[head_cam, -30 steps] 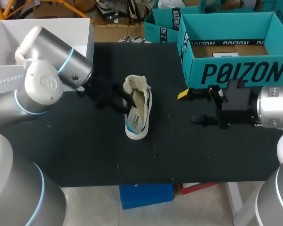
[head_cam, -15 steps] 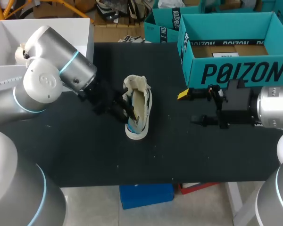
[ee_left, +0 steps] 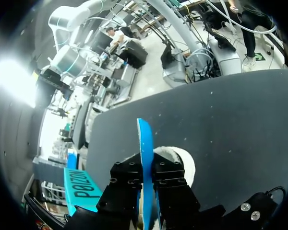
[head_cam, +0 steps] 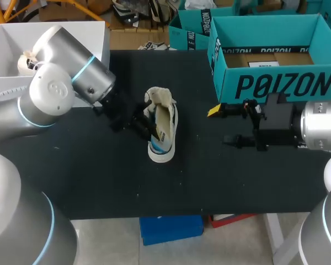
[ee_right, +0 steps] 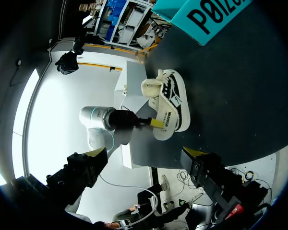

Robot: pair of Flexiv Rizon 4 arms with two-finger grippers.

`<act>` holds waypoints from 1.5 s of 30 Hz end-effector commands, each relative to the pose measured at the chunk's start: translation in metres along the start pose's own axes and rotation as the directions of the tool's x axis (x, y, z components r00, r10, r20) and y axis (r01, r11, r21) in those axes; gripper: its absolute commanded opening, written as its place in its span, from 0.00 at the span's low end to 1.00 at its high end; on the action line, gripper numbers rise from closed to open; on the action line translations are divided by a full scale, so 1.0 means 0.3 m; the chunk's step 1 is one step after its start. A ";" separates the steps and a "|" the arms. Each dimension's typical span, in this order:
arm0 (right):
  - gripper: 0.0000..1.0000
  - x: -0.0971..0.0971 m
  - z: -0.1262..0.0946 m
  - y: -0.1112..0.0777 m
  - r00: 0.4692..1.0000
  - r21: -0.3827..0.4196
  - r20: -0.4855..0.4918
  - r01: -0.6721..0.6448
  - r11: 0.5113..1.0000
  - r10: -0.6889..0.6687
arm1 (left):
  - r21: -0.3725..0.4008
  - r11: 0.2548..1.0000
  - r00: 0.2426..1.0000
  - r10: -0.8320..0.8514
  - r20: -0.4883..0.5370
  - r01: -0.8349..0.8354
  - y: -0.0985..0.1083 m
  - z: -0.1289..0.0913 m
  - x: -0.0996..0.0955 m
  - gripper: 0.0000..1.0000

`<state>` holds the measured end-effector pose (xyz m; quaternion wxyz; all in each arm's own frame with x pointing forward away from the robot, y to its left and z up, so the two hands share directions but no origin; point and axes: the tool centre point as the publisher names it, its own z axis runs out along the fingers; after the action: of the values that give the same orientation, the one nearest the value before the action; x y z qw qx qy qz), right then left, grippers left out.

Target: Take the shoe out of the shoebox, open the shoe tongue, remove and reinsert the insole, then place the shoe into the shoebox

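**Head view.** Shoe [head_cam: 163, 132] out on the black worktop [head_cam: 99, 182], middle of frame, mouth gaping, pale fleecy lining [head_cam: 158, 98] showing at its upper end. Teal shoebox [head_cam: 276, 83] at upper right, open, no shoe in it. Left hand [head_cam: 147, 126] in from the left, tucked against the shoe's left flank. Right hand [head_cam: 225, 127] right of centre, well apart from the shoe, just below the shoebox front, spread wide and holding nothing.

**Left wrist view.** Thin blue insole [ee_left: 145, 158] seen edge-on, pinched from both sides between the two black fingers [ee_left: 127, 177]. White fleecy shoe just behind them. Yellow tips not visible here.

**Right wrist view.** Own yellow tips far apart, nothing between them. Shoe well ahead on the worktop, with a yellow tip of the left hand against its side.

**Progress, as a judgement.**
- Done: taking the shoe out; opening it up, probably.
- In hand: the insole step, with the insole gripped at the shoe. Cannot tell whether it is coming out or going back in.
- Left: seating the insole if it is not yet in, then returning the shoe to the shoebox
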<state>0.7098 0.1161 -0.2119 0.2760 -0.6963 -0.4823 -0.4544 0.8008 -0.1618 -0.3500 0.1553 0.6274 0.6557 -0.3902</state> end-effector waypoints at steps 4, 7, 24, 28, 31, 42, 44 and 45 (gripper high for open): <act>1.00 0.000 0.001 0.002 1.000 0.001 0.000 0.000 1.000 0.000 | -0.020 1.000 1.000 -0.019 0.007 0.019 -0.001 0.010 0.022 0.00; 1.00 0.000 0.001 0.002 1.000 0.001 0.000 0.000 1.000 0.000 | -0.037 0.999 1.000 -0.023 0.008 0.023 0.014 0.012 0.026 0.00; 1.00 0.000 0.001 0.002 1.000 0.001 0.000 0.000 1.000 0.000 | -0.137 0.990 0.999 -0.045 0.000 0.045 0.076 -0.020 0.023 0.00; 1.00 0.000 0.001 0.002 1.000 0.001 0.000 0.000 1.000 0.000 | -0.149 0.987 0.999 -0.054 -0.004 0.052 0.082 -0.019 0.021 0.00; 1.00 0.000 0.001 0.002 1.000 0.001 0.000 0.000 1.000 0.000 | -0.147 0.987 0.998 -0.063 -0.006 0.061 0.091 -0.016 0.025 0.00; 1.00 0.000 0.001 0.002 1.000 0.001 0.000 0.000 1.000 0.000 | -0.137 0.989 0.999 -0.049 0.007 0.049 0.082 -0.033 0.011 0.00; 1.00 -0.005 0.004 0.028 1.000 0.021 0.018 -0.017 1.000 0.016 | -0.137 0.989 0.999 -0.051 0.010 0.052 0.078 -0.034 0.013 0.00; 1.00 -0.007 0.005 0.040 1.000 0.027 0.023 -0.019 0.999 0.018 | -0.137 0.989 0.999 -0.052 0.012 0.053 0.077 -0.033 0.013 0.03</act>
<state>0.7104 0.1145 -0.2147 0.2806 -0.7006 -0.4781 -0.4492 0.8271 -0.1560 -0.3536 0.1881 0.5963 0.6969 -0.3513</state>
